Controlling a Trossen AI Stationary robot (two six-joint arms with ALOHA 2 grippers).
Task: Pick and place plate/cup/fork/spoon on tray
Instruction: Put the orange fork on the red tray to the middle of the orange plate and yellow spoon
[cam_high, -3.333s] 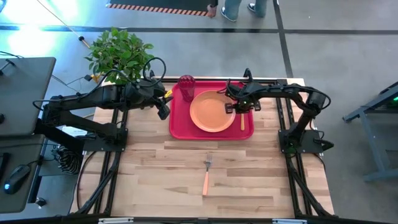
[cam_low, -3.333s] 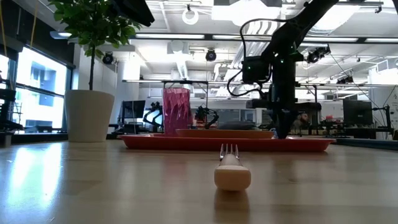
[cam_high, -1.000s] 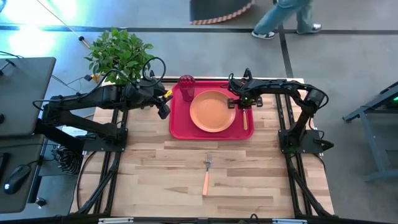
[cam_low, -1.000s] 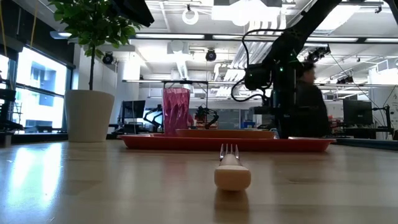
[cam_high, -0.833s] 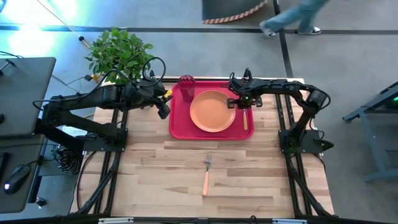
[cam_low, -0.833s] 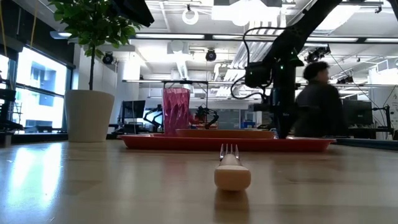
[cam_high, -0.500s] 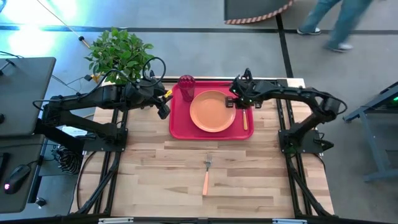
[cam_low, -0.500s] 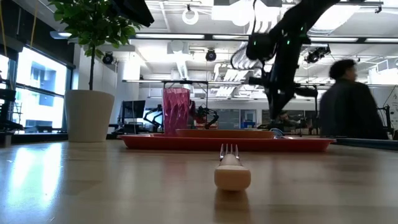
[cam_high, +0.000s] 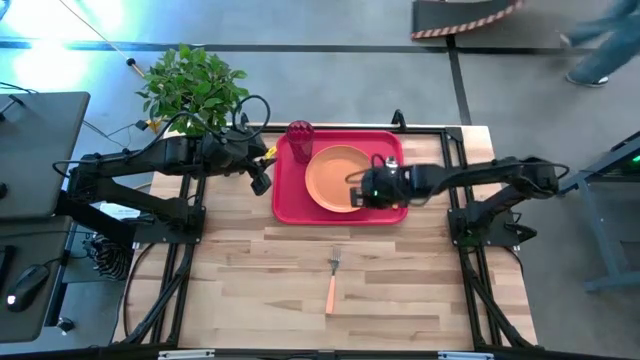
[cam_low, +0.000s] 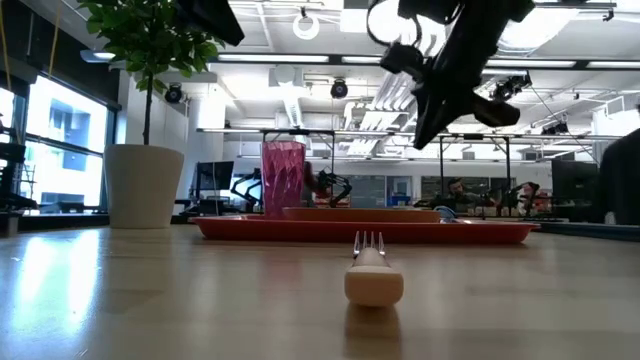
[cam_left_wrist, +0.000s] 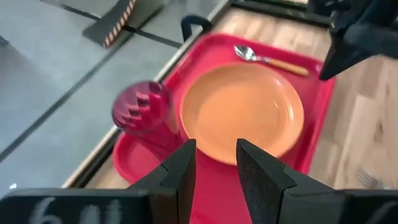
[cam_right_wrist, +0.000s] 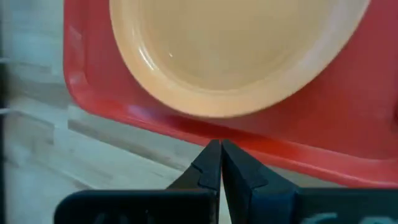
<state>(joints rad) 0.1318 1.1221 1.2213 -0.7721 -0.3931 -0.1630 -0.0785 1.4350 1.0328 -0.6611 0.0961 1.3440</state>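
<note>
The red tray (cam_high: 290, 205) lies at the table's far middle. On it sit the orange plate (cam_high: 335, 177), the dark red cup (cam_high: 299, 136) upright at its far left corner, and the spoon (cam_left_wrist: 268, 58) flat beside the plate's right side. The fork (cam_high: 332, 280) lies flat on the bare table nearer me, tines toward the tray. My right gripper (cam_high: 353, 190) hangs shut and empty above the plate's near right edge, its tips over the tray's near rim (cam_right_wrist: 261, 146). My left gripper (cam_high: 262, 183) hovers open just left of the tray, empty.
A potted plant (cam_high: 195, 85) in a white pot (cam_low: 143, 185) stands beyond the table's far left corner. Bare wood lies all around the fork. People move on the floor beyond the far edge.
My right gripper has risen from the tray's right strip by the spoon and swung toward the table's near and left side, over the plate's near right edge, staying shut and empty. The spoon stays on the tray. A person has walked past behind the table.
</note>
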